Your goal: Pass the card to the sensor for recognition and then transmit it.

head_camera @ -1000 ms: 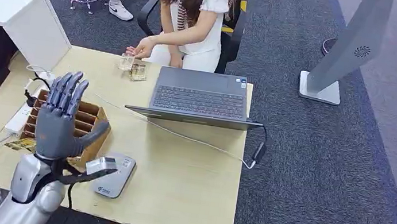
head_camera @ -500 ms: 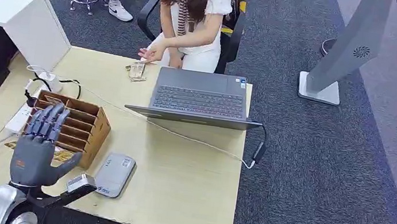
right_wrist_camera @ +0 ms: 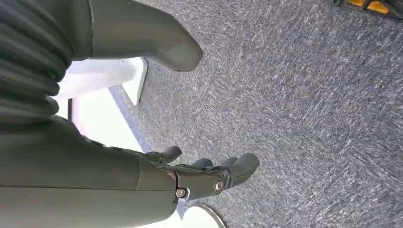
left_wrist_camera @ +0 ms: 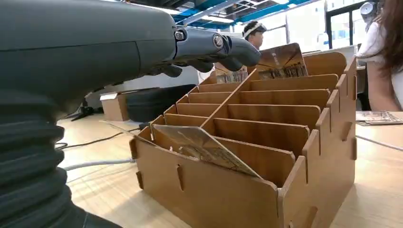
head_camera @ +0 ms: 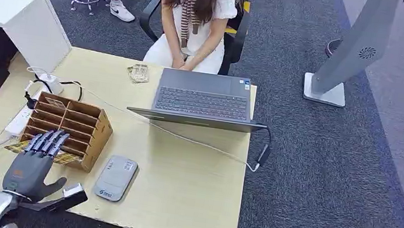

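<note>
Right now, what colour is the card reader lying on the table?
The card reader is light grey, with a small white label at its far end; the head view shows it best.

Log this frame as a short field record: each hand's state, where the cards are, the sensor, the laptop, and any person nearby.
left hand: empty, fingers extended, at the near side of the card holder
right hand: empty, hanging over carpet
card holder: wooden slotted box on the table
cards: in the holder's slots; another pile beside the laptop
sensor: grey pad, nothing on it
laptop: open
person: seated behind the table, hands in lap
</note>
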Robot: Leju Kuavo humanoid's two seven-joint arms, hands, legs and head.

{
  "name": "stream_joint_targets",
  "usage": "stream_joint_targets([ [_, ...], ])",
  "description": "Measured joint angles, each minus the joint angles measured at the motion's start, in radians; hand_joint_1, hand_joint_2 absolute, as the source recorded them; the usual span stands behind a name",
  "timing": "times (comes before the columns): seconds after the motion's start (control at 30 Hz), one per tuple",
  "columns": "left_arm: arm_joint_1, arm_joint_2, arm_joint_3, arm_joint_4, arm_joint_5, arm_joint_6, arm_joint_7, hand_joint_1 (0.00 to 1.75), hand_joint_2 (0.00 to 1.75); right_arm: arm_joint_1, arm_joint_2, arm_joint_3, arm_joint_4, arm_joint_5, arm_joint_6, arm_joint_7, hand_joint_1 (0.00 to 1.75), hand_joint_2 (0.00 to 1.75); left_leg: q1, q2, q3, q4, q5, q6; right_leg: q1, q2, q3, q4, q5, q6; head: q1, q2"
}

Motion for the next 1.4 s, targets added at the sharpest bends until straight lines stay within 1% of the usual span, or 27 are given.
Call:
stream_joint_targets([
  [0.33, -0.002, -0.004, -0.002, 0.0, 0.0, 0.029, 0.0, 0.0, 1.75, 0.0, 0.0, -0.006, 0.0, 0.012, -0.001, 0.0, 0.0, 1.75, 0.0, 0.0, 0.0, 0.0, 0.0, 0.0, 0.0, 0.0, 0.0, 0.0, 0.0, 0.0, 0.0, 0.0],
  [0.77, -0.004, -0.011, -0.002, 0.0, -0.003, 0.039, 0.003, 0.0, 1.75, 0.0, 0.0, -0.006, 0.0, 0.014, 0.0, -0.003, 0.0, 1.75, 0.0, 0.0, 0.0, 0.0, 0.0, 0.0, 0.0, 0.0, 0.0, 0.0, 0.0, 0.0, 0.0, 0.0],
  [1.03, -0.016, -0.018, -0.002, 0.003, -0.036, 0.05, 0.051, 0.0, 1.75, 0.0, 0.0, -0.006, 0.0, 0.015, 0.0, -0.002, 0.0, 1.75, 0.0, 0.0, 0.0, 0.0, 0.0, 0.0, 0.0, 0.0, 0.0, 0.0, 0.0, 0.0, 0.0, 0.0],
  [1.4, -0.019, -0.029, -0.002, 0.005, -0.04, 0.046, 0.063, 0.0, 1.75, 0.0, 0.0, -0.006, 0.0, 0.017, 0.0, -0.003, 0.0, 1.75, 0.0, 0.0, 0.0, 0.0, 0.0, 0.0, 0.0, 0.0, 0.0, 0.0, 0.0, 0.0, 0.0, 0.0],
])
